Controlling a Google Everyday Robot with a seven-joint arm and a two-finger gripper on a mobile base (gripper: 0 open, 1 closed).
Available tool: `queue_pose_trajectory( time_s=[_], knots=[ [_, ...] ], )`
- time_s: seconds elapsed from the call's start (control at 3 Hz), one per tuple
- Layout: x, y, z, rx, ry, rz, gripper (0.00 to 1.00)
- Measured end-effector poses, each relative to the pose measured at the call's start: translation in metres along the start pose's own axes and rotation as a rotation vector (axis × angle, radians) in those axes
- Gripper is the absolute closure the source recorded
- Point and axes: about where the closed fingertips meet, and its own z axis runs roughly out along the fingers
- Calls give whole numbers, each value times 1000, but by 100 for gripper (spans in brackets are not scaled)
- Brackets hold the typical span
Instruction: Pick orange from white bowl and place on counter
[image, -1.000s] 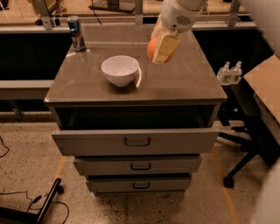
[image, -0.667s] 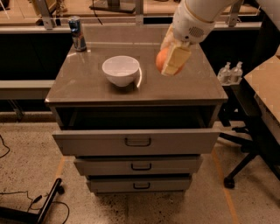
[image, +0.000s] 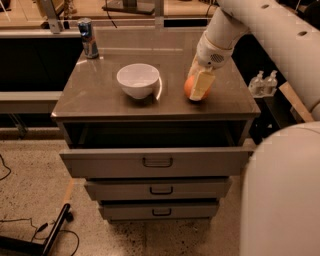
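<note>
The orange (image: 188, 89) rests on the glossy grey-brown counter (image: 100, 100), right of the middle and near the front edge. My gripper (image: 196, 93) comes down from the upper right and is part open at the orange. One pale finger (image: 201, 85) covers the orange's right side. The white bowl (image: 138, 80) stands upright on the counter to the left of the orange. It holds nothing and is apart from the gripper.
A drink can (image: 89, 37) stands at the counter's back left corner. The cabinet's top drawer (image: 157, 161) is pulled out toward me. Two spray bottles (image: 264, 82) stand to the right of the cabinet. My arm's white body fills the right side. Cables lie on the floor at lower left.
My gripper has carried the orange from above the counter's back right down and forward, so the orange now sits on the counter top. The bowl has not moved.
</note>
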Motion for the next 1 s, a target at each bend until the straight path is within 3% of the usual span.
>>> queue_pose_trajectory(
  time_s=[0.33,1.0],
  knots=[
    [9,-14,7,-2,3,22,80],
    [8,-15,11,-1,1,21,32]
  ],
)
